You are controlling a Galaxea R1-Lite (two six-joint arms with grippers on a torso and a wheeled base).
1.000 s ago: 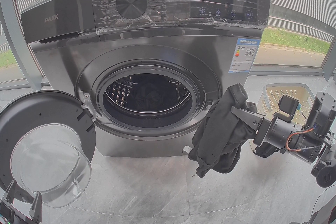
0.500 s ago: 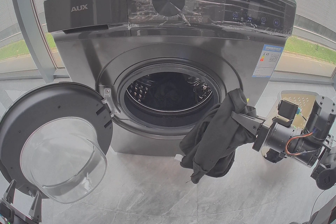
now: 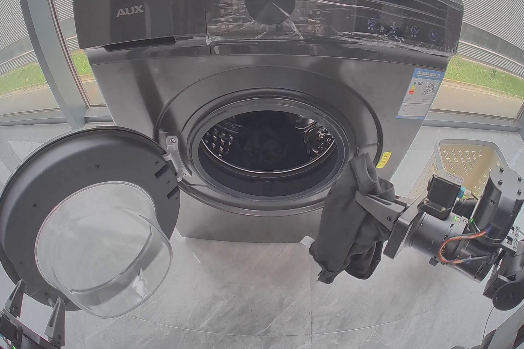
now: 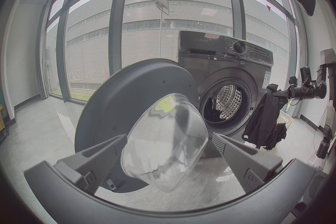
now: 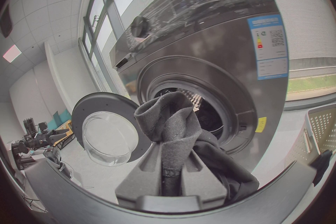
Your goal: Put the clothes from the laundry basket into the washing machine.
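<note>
A grey front-loading washing machine (image 3: 262, 66) stands ahead with its round door (image 3: 87, 214) swung open to the left. Dark clothes lie inside the drum (image 3: 267, 145). My right gripper (image 3: 364, 198) is shut on a dark grey garment (image 3: 349, 224) that hangs down just right of and below the drum opening. The same garment (image 5: 175, 126) bunches above the pinching fingers in the right wrist view. A beige laundry basket (image 3: 469, 162) sits on the floor at the right, behind the right arm. My left gripper (image 4: 168, 160) is open and low, in front of the door's glass bowl (image 4: 164, 140).
Grey marble floor tiles (image 3: 234, 290) stretch in front of the machine. Tall windows (image 4: 91, 42) run behind it. The open door takes up the left side near the left gripper.
The head camera has swung, so the machine sits more to the right in the picture. The right gripper and hanging garment dropped a little lower relative to the drum opening.
</note>
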